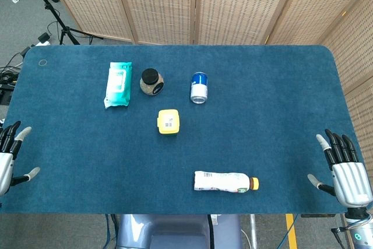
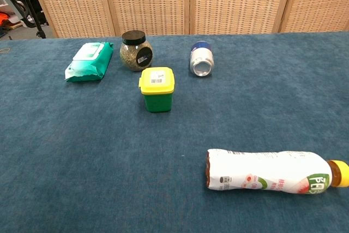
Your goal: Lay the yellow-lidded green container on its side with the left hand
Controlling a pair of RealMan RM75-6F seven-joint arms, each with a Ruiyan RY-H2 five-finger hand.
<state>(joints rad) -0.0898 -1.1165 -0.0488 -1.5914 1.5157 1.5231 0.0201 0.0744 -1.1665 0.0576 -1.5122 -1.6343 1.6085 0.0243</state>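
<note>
Nearest, both hands hover at the front corners of the blue counter (image 1: pixel 280 97): the left hand (image 1: pixel 8 154) and right hand (image 1: pixel 345 168) each hold nothing, fingers spread wide. A white bottle (image 2: pixel 270 171) lies on its side, nearer than the green container (image 2: pixel 157 89) and to its right. The container stands upright mid-counter, yellow lid on top. Beyond it sit a wipes pack (image 2: pixel 89 61), black-lidded jar (image 2: pixel 136 51) and can (image 2: pixel 201 61).

Green container (image 2: pixel 157 97) with yellow lid (image 2: pixel 157 79), on blue table (image 2: pixel 82 151).
</note>
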